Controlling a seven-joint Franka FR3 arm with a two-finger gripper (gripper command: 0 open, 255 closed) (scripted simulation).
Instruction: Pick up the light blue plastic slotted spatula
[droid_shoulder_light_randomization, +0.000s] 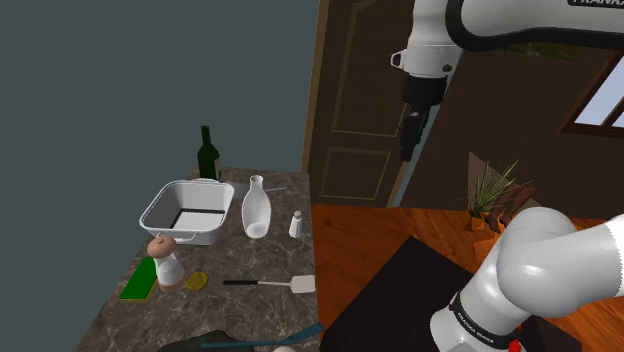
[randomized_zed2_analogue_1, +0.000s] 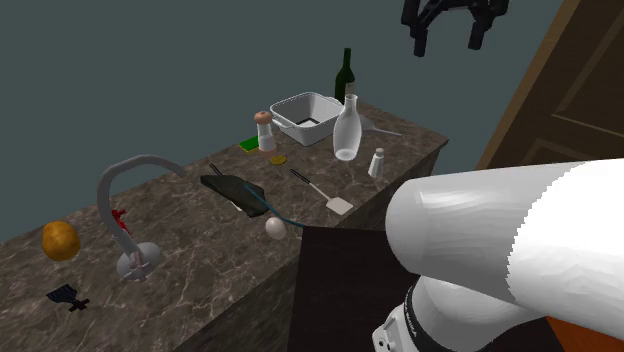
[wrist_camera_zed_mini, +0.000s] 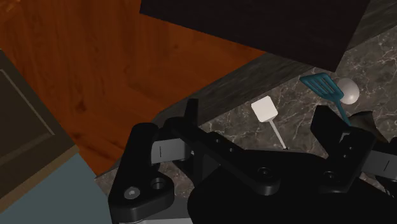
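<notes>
The light blue slotted spatula lies near the counter's front edge at the bottom of the shoulder view, next to a small white ball. Its slotted head shows in the wrist view, and its thin handle in the second exterior view. A white-headed spatula with a black handle lies a little farther back on the counter. My gripper hangs high in the air, off the counter's edge, over the wooden floor. Its fingers stand apart with nothing between them, well above both spatulas.
On the marble counter stand a white tub, a green bottle, a clear carafe, a shaker and a mill. A dark cloth-like thing, a faucet and an orange lie further along.
</notes>
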